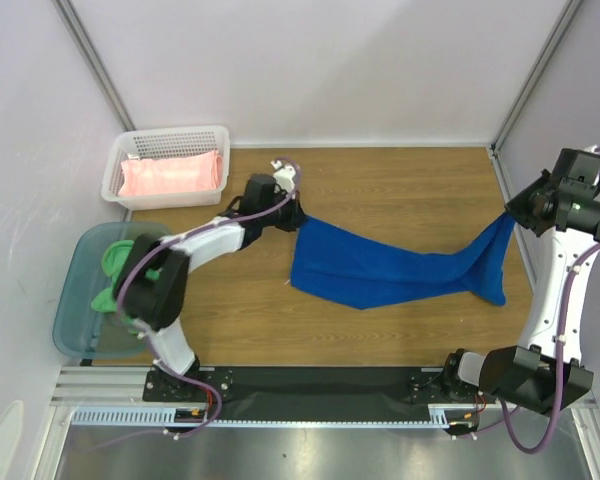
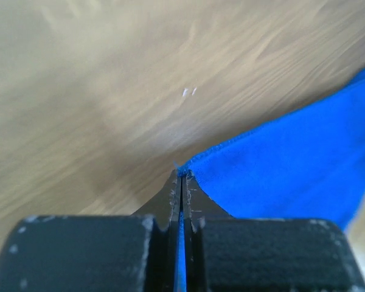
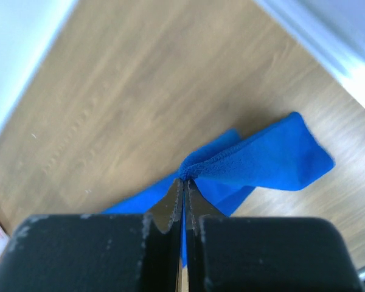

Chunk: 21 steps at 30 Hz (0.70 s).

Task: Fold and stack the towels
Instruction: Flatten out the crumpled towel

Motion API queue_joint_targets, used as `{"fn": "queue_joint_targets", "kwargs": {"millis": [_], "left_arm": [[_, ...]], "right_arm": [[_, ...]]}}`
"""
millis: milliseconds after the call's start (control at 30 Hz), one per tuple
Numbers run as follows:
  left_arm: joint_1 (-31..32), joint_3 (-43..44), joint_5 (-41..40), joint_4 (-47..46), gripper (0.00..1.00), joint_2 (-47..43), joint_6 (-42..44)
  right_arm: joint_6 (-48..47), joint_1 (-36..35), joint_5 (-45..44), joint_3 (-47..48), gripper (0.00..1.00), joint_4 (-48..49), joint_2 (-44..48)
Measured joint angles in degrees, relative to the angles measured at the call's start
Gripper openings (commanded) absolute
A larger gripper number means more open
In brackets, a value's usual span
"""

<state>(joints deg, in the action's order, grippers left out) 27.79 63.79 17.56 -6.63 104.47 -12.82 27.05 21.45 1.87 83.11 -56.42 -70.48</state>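
1 blue towel [image 1: 380,270] — wood table [image 1: 400,185], pale walls [image 1: 330,60].

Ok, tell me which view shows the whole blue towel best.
Top external: the blue towel appears whole, stretched across the table. The wrist views show only the ends pinched by the left gripper and right gripper.

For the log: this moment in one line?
left fingers: shut on royal blue terry-cloth towel corner | right fingers: shut on opposite end | pale pink towel: white perforated basket | green towel: teal plastic tub
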Motion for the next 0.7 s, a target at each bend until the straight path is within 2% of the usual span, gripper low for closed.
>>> {"fn": "queue_joint_targets", "kwargs": {"millis": [300, 467, 700], "left_arm": [[-1.0, -3.4, -8.6, 7.4, 0.00, -31.8, 1.4], [-1.1, -4.5, -17.2, 17.0, 0.00, -48.0, 1.3], [-1.3, 1.5, -29.5, 35.3, 0.00, -59.9, -0.4]], "right_arm": [[-2.8, 0.4, -4.6, 15.0, 0.00, -3.9, -0.7], [-4.5, 0.5, -7.1, 20.5, 0.00, -8.2, 0.2], [-5.2, 0.5, -10.7, 27.7, 0.00, -15.5, 3.7]]}}
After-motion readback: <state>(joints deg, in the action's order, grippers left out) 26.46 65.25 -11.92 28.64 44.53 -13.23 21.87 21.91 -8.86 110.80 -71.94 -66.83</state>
